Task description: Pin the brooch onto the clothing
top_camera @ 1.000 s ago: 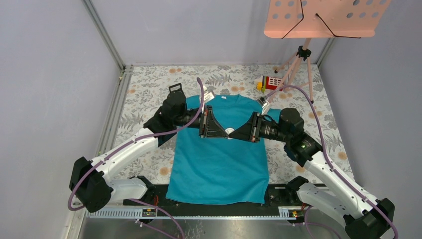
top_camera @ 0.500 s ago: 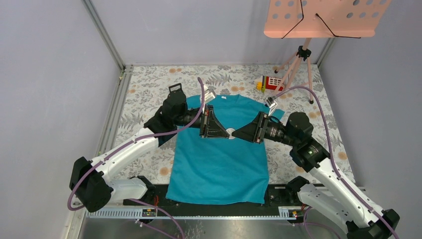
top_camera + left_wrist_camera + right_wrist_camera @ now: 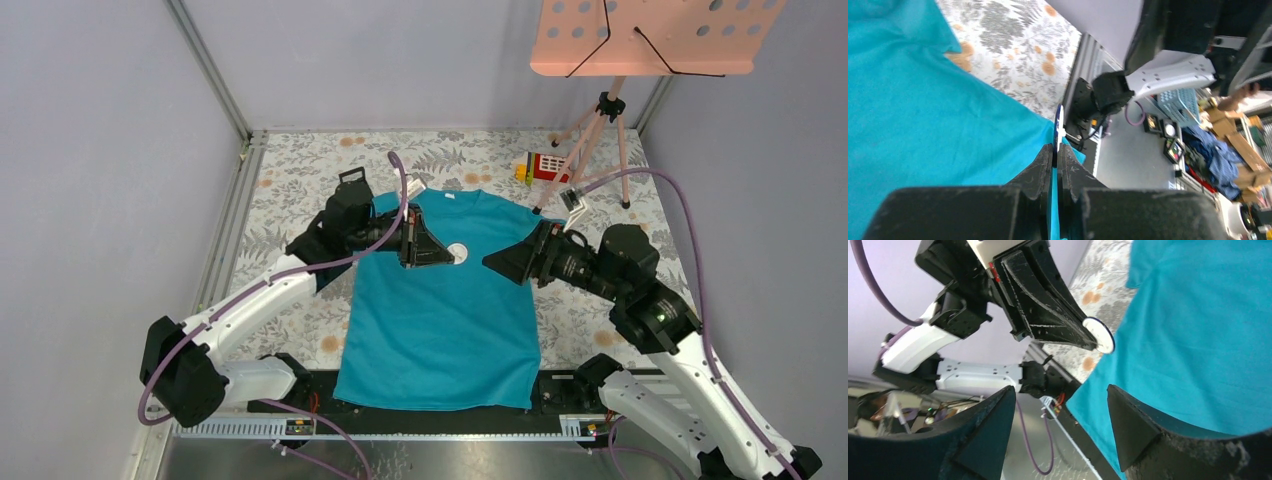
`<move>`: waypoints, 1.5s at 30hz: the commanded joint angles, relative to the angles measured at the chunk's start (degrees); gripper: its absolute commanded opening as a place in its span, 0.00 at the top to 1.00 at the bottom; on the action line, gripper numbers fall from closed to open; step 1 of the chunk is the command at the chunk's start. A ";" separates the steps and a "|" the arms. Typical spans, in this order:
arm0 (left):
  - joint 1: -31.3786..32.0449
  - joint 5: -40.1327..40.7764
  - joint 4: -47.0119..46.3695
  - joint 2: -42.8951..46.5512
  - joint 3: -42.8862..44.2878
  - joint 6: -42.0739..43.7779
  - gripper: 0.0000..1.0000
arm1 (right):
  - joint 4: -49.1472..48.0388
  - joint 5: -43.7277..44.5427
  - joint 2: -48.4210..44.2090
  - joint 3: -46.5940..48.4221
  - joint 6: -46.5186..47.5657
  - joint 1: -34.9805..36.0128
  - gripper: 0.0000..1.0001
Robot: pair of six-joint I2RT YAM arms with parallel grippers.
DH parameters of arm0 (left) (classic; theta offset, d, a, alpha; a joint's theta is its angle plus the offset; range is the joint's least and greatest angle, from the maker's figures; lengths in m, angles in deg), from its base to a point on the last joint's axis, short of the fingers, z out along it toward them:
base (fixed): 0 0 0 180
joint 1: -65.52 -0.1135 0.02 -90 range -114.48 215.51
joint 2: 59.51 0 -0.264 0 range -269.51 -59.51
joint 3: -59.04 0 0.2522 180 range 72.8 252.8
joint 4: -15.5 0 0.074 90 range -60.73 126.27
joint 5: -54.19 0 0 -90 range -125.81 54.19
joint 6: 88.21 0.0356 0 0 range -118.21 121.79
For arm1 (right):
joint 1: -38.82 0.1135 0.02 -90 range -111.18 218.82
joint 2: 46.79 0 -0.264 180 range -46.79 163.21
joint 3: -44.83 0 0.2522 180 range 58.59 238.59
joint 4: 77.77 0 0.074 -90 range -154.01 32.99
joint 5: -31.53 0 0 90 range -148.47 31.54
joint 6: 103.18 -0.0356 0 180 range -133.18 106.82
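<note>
Two arms reach in over the shirt. It lies flat on the floral table in the centre of the top view, with the collar toward the top of the frame and the hem toward the bottom, near the arm bases.

1. Left gripper
- It enters from the left of the frame and ends over the shirt's chest, just below the collar.
- Its fingers are pressed together and pinch the brooch at their tips.
- In the left wrist view the left gripper holds the brooch edge-on at frame centre. It is a thin disc with dark blue and white showing, and it projects beyond the tips, with the shirt filling the left of the frame.
- In the right wrist view the brooch shows a white face with a dark rim at upper centre. It sits at the tip of the left gripper, in front of the edge of the shirt.
- The brooch is clear of the cloth.

2. Right gripper
- It enters from the right of the frame, and its tips are near the brooch but apart from it.
- In its own wrist view the right gripper is spread wide with nothing between the fingers, which stand at the bottom left and bottom right of the frame.

3. Other items
- A music stand is at upper right.
- A red toy lies just below the stand.
- A black frame lies above the left arm.
</note>
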 commanded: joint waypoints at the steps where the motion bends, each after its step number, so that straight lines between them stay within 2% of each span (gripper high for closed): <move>1: -1.90 9.06 1.65 1.42 0.76 1.53 1.00 | 15.27 12.10 2.52 7.34 6.69 0.23 0.24; 4: -3.48 16.53 4.74 1.23 1.07 0.31 1.00 | 20.38 15.10 5.58 10.25 9.33 0.10 0.22; 8: -5.77 23.09 1.40 1.55 -2.61 -5.40 1.00 | 23.93 17.12 11.46 12.93 11.91 -1.13 0.19; 13: -6.86 29.80 1.59 1.38 -5.20 -8.78 1.00 | 23.38 20.40 18.89 11.98 15.82 -4.04 0.16; 17: -7.15 32.42 2.38 2.29 -5.96 -8.71 1.00 | 18.00 18.24 25.35 8.94 16.37 -8.07 0.16; 21: -7.65 33.19 2.62 2.46 -6.35 -9.53 1.00 | 13.49 18.69 35.05 9.72 16.76 -9.77 0.19; 26: -7.87 33.19 0.75 2.40 -7.52 -11.58 1.00 | 11.49 20.48 49.35 15.64 18.27 -9.66 0.26; 31: -8.16 33.08 -1.62 2.14 -8.67 -12.84 1.00 | 12.15 24.68 59.65 22.74 19.65 -8.95 0.28; 35: -8.22 32.51 -3.33 1.38 -9.64 -13.73 1.00 | 13.02 29.48 65.97 27.03 21.13 -7.29 0.29; 40: -8.31 32.06 -4.86 0.18 -10.07 -14.49 1.00 | 16.07 31.06 73.04 32.12 22.01 -7.03 0.33; 45: -8.31 32.64 -6.74 -1.00 -10.07 -15.29 1.00 | 15.73 31.65 76.17 32.50 22.47 -6.97 0.36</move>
